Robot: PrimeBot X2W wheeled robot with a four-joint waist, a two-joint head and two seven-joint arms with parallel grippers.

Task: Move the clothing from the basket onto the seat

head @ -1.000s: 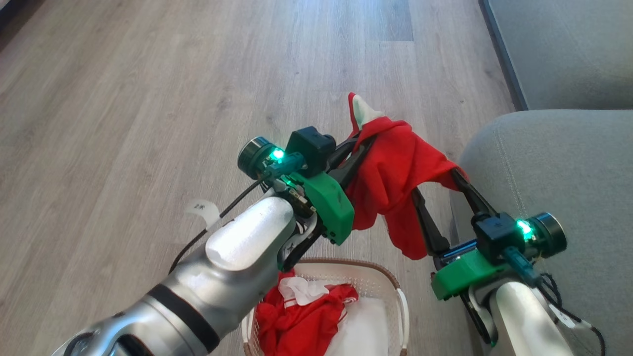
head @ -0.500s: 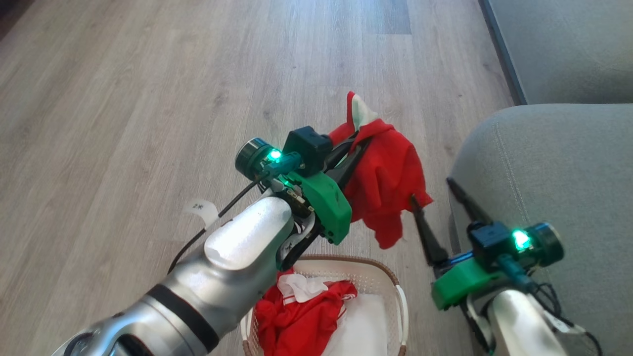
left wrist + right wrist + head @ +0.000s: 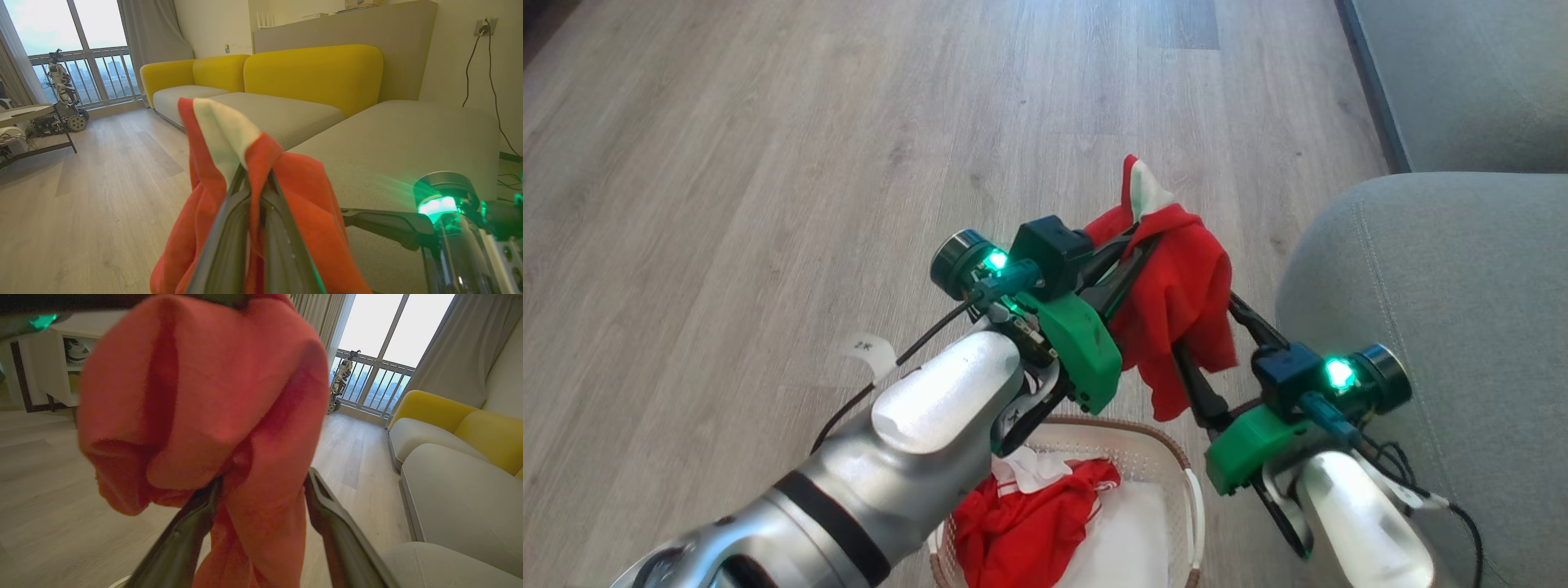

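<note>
Clothing (image 3: 1029, 523) lies partly in the basket (image 3: 1168, 445), while one red garment (image 3: 1176, 286) hangs in the air above the floor (image 3: 768, 204), just short of the seat (image 3: 1445, 286). The left hand (image 3: 1139, 249) is clamped on a fold near the garment's white band. The right hand (image 3: 1207, 331) is spread open, with a hanging fold loose between its fingers (image 3: 192, 522) and nothing gripped.

The likeliest failure, as I judge it, is a drop. One narrow pinch carries all the cloth, and it hangs over bare floor rather than the cushion, so a jerk could shake it free. The open right fingers could also snag the fold and drag it out of the left hand's hold if the arms part.

The left fingertips are buried in fabric, so how much cloth they hold is unclear. The right wrist view is blurred up close. The basket is cut off by the picture's lower edge and partly covered by the left forearm, so I cannot tell how many pieces remain inside.
</note>
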